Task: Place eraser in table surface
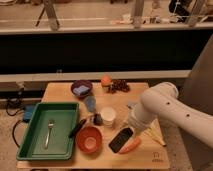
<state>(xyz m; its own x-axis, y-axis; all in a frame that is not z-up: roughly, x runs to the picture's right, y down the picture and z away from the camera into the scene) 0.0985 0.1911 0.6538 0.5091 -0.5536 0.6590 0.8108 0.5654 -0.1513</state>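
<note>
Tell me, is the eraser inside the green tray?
No, the green tray holds a fork; the black thing right of the orange bowl is the hand.

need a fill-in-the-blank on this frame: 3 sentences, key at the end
1. The claw is above the table surface, just right of the ____ bowl.
2. The fork lies in the ____ tray.
3. The blue sponge sits in a ____ dish at the back of the table surface.
Missing words: orange; green; purple.
</note>
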